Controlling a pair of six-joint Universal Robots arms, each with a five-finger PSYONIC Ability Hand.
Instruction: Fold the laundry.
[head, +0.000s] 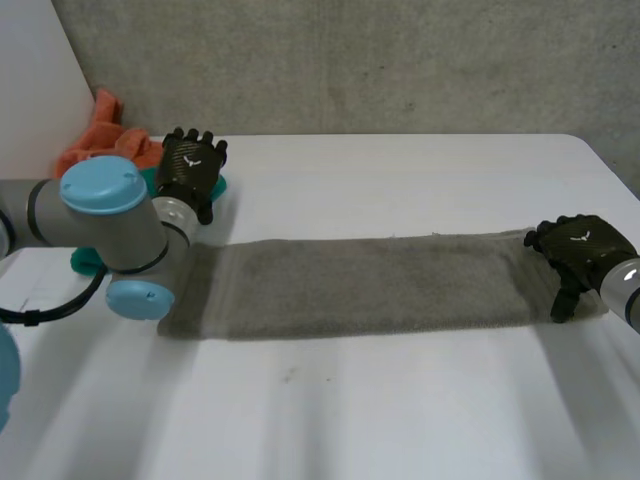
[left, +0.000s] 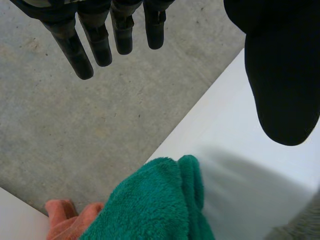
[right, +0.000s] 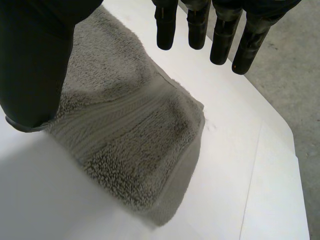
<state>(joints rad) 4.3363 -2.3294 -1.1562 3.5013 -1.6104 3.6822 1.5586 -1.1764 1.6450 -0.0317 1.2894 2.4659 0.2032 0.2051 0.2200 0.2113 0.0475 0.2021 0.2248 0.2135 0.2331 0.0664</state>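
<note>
Grey towel (head: 380, 283) lies in a long strip across the table (head: 400, 410), its left end hidden by the left arm (head: 100, 215). Right hand (head: 580, 245) is spread at its right end. Left hand (head: 192, 166), spread and empty, is over a half-hidden teal cloth (left: 150, 205) near the far left corner.

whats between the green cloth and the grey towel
Only bare white table, as the left wrist view shows: the green cloth and the grey towel lie apart.

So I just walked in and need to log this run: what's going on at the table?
A grey towel lies in a long strip across the white table. The right robot hand is over its right end, fingers open, not gripping. The left robot hand hangs open above a green cloth bunched beside an orange cloth at the table's far left corner, holding nothing.
</note>
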